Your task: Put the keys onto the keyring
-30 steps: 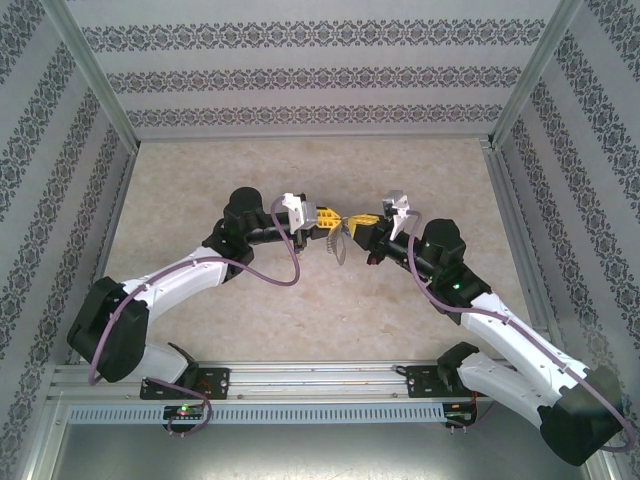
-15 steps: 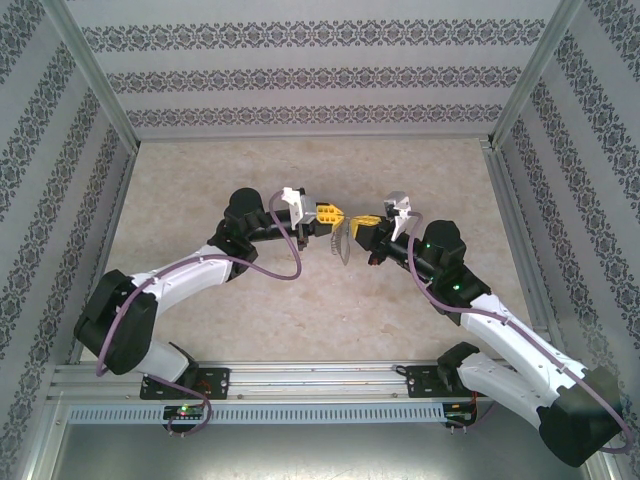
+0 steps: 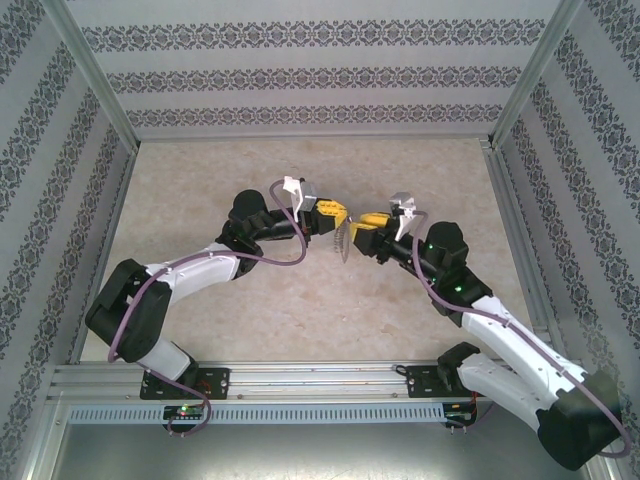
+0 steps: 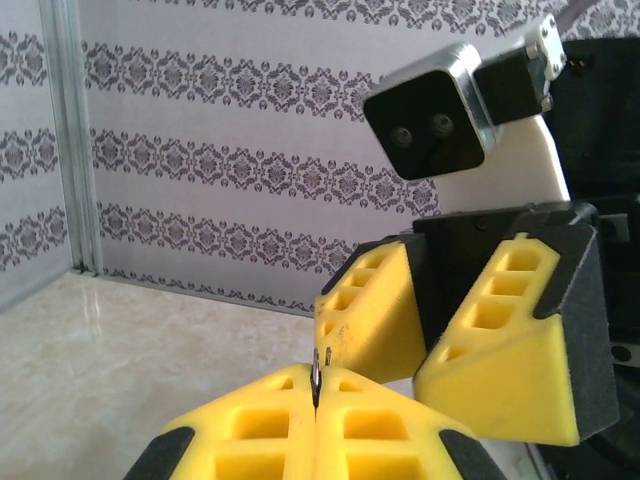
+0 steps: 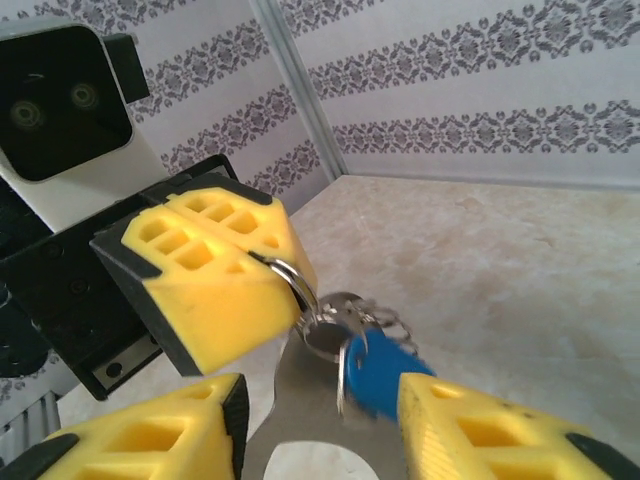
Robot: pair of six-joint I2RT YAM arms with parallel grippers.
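The left gripper [image 3: 332,213] is clamped on the keyring [image 3: 343,242], a small metal ring with a chain and a broad flat grey metal piece hanging between the two arms above the table [image 3: 300,320]. The key [image 5: 375,378], with its smooth blue plastic head, dangles at the ring. It is blurred, so whether it is threaded cannot be told. The right gripper [image 3: 360,226] has its jaws apart around the key. Recommended: hold the ring steady and keep the right fingers clear of the ring.

Pale beige, marble-patterned tabletop [image 3: 200,170], faintly glossy
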